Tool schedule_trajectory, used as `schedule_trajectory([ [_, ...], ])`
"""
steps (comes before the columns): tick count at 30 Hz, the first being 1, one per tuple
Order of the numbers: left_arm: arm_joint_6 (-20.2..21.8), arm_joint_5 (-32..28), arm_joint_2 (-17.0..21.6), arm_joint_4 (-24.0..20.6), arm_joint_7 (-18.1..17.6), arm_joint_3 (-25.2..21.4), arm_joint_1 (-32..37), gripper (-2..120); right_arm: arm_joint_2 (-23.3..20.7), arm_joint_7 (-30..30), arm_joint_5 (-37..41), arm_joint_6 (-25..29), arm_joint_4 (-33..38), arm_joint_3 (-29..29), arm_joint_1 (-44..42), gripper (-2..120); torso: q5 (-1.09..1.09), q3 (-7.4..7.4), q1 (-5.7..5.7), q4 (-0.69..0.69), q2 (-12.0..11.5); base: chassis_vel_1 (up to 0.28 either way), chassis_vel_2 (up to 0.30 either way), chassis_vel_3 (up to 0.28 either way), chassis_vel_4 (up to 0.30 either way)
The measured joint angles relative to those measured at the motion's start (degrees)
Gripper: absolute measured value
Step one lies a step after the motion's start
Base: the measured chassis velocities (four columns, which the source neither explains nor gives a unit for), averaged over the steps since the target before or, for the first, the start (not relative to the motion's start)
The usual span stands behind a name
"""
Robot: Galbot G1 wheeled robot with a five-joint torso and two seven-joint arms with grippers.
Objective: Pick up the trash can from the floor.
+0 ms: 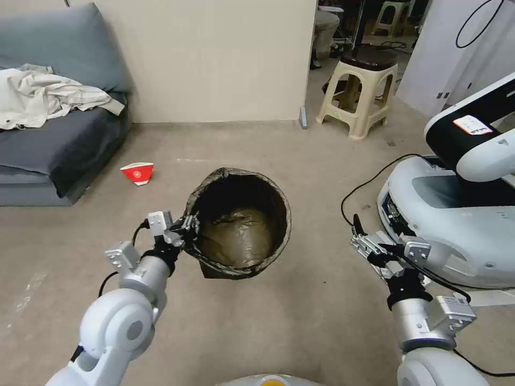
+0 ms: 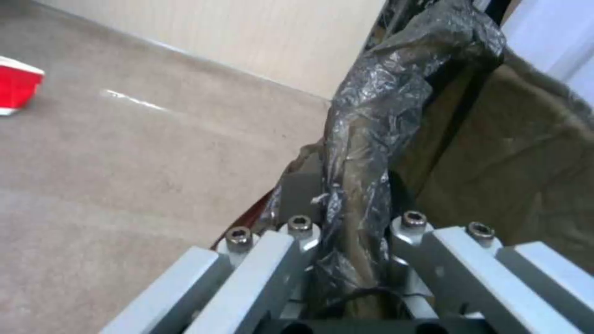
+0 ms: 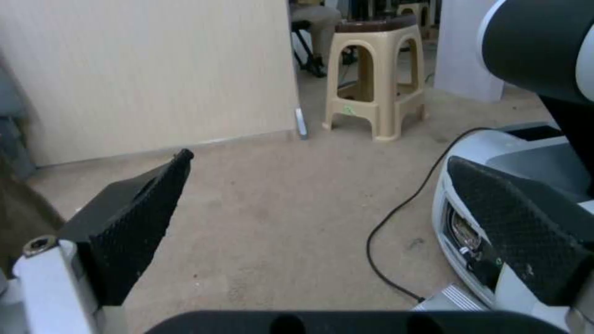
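Beige-grey concrete floor (image 1: 257,327) runs to a cream partition wall (image 1: 214,59), with a grey sofa (image 1: 48,145) on my left. I count one trash can (image 1: 238,222), one red-and-white paper cup (image 1: 138,172), two beige stools (image 1: 360,94). My left arm reaches forward, elbow bent, and my left gripper (image 1: 185,225) is clamped tight on the can's near-left bagged rim (image 2: 359,153); the can hangs tilted in front of me. My right gripper (image 1: 360,241) hovers well apart to the right, fingers (image 3: 133,218) spread wide, holding nothing.
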Motion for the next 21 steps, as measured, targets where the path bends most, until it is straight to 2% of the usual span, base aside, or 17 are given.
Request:
schedule_trajectory([
  [7,0.08,3.49,0.21,-0.91,0.62,-0.25,1.41,6,-0.06,0.09,0.08,-0.02,0.42,0.08,0.0,100,0.0,0.0,0.0,-0.01,0.0,0.0,0.0,0.0,0.0],
  [21,-0.08,6.63,0.09,-1.28,1.61,0.1,2.85,6,-0.04,0.15,0.16,-0.02,1.09,0.13,-0.01,100,0.0,0.0,0.0,0.0,0.0,0.0,0.0,0.0,0.0],
])
